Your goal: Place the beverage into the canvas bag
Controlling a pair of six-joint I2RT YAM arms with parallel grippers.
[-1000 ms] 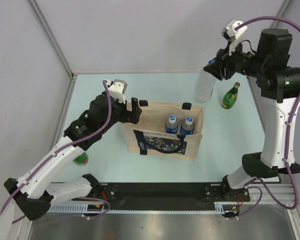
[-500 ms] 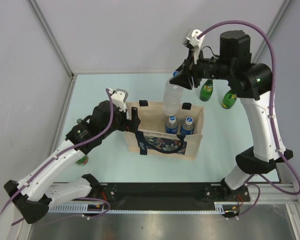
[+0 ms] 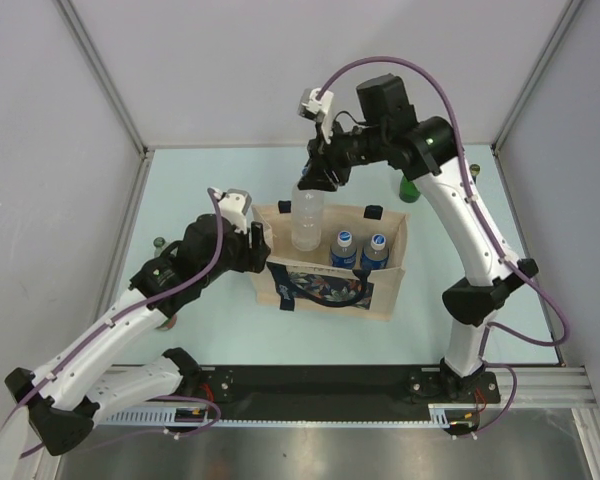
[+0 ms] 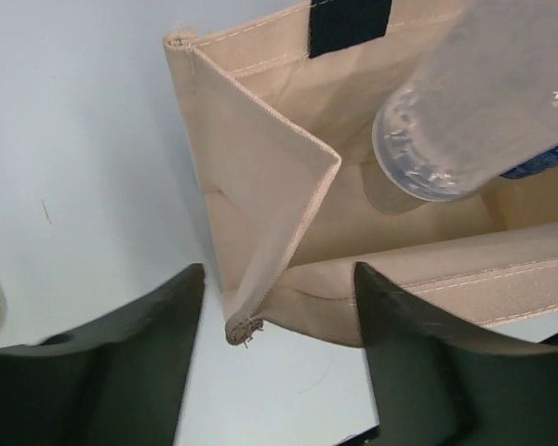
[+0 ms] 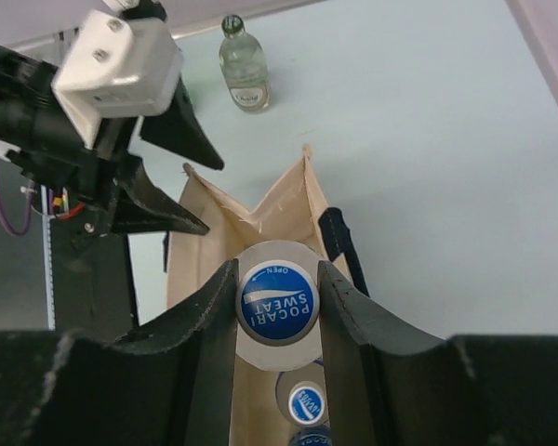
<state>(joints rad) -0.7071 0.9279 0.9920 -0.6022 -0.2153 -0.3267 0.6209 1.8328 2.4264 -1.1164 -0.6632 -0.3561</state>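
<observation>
- Hanging over the left end of the canvas bag (image 3: 385,290), a clear bottle (image 3: 307,220) with a blue cap is held upright.
- It is gripped at the neck by the right gripper (image 5: 277,288).
- The left gripper (image 4: 279,279) is spread wide, with the bag's left end wall between its jaws.
- Two blue-capped bottles (image 3: 345,245) are stood inside the bag, toward its right end.
- A green bottle (image 3: 410,189) is seen behind the bag.

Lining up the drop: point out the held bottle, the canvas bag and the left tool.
bottle (image 3: 307,218), top external view, on its clear body.
canvas bag (image 3: 388,292), top external view, on its beige front wall.
left tool (image 4: 277,271), left wrist view, midway between its fingertips.
</observation>
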